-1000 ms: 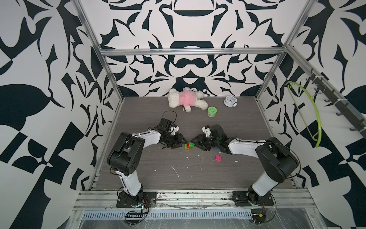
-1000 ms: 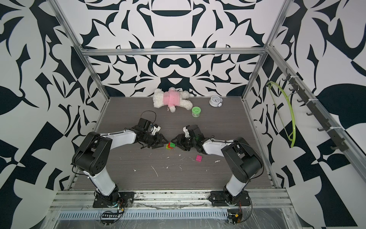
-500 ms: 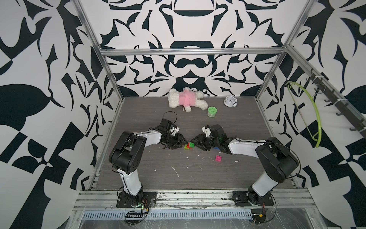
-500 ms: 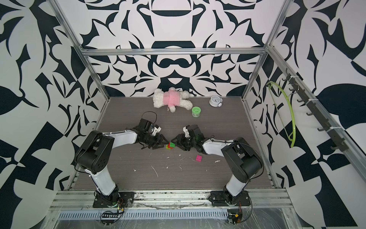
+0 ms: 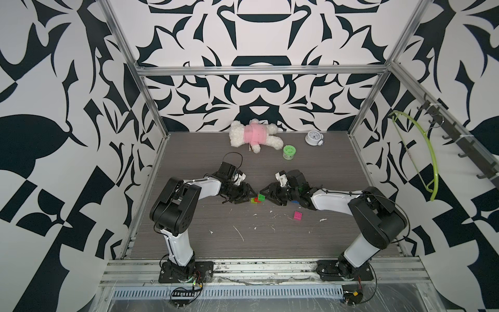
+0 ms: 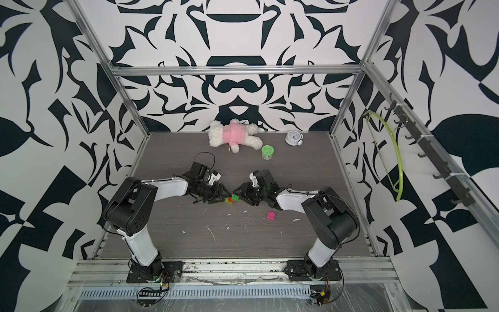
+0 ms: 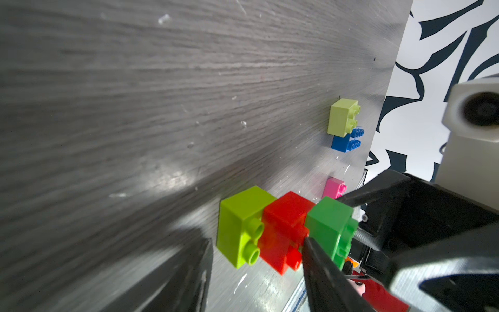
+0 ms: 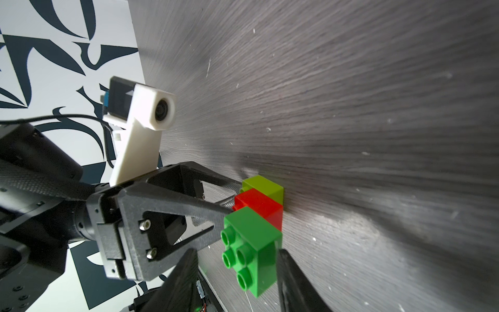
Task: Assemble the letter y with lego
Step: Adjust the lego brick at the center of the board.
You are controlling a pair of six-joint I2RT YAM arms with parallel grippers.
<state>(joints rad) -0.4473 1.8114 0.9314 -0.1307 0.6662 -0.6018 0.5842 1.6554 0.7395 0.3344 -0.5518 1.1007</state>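
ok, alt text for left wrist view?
Yellow-green brick, red brick and green brick pressed together in a row on the grey table, flanked by the left claw; the right claw is open around the green one. Beyond: pink brick, second yellow-green brick beside a blue brick.

A robotics lab test cell: an aluminium frame holds black-and-white patterned panels around a grey desk, with a left arm and right arm bolted to its front rail.

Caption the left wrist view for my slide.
Red brick sandwiched between yellow-green brick and green brick; blue brick, pink brick, second yellow-green brick lie beyond.
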